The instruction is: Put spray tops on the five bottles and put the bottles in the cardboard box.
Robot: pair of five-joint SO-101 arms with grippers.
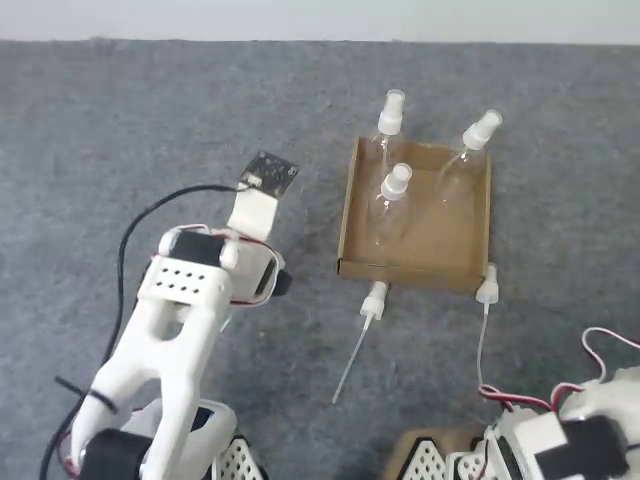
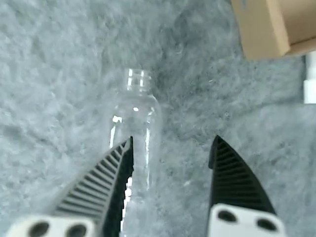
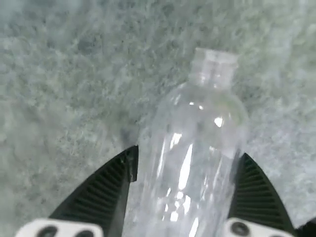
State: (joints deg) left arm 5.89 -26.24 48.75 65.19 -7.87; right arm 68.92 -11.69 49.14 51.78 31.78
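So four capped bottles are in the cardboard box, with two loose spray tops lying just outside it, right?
Not four: the high view shows three capped bottles in the cardboard box. Two loose spray tops do lie just outside it.

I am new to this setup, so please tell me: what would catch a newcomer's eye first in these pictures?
A cardboard box right of centre holds three capped bottles, with two loose spray tops lying just before it. The left jaws stand open over a capless bottle on the grey carpet; the right jaws are still part open around another bare bottle.
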